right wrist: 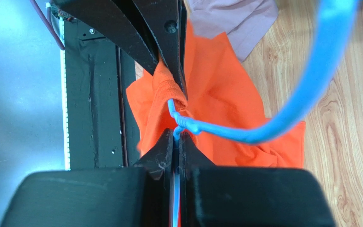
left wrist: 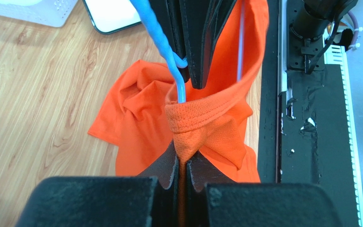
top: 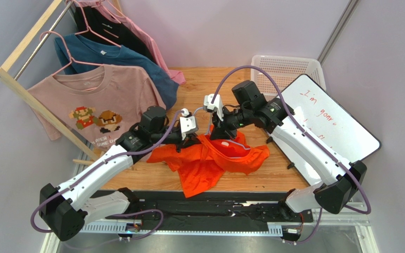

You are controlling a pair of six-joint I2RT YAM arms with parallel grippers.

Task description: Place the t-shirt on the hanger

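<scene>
rack (top: 17,48): at 10 o'clock, other shirts hanging on it, no part of this job.
left jaws: clamped on the collar rim of the t-shirt (top: 210,163), holding the neck up off the surface (top: 199,89).
t-shirt: dead centre, mostly a crumpled heap on the wood, with only the neck raised between the two arms.
hanger (left wrist: 154,28): at the neck, its wire running down inside the collar, its hook outside the cloth.
right jaws: closed on the hanger's twisted stem, right beside the left jaws on their 3 o'clock side.
whiteboard (top: 331,116): at 3 o'clock, idle.
basket (top: 289,68): at 1 o'clock, idle.
step: feeding the hanger in through the neck, I'd say. The shoulders don't look seated yet.
next: probably open the left jaws and let go of the collar, then spread the cloth over both wire shoulders.
</scene>
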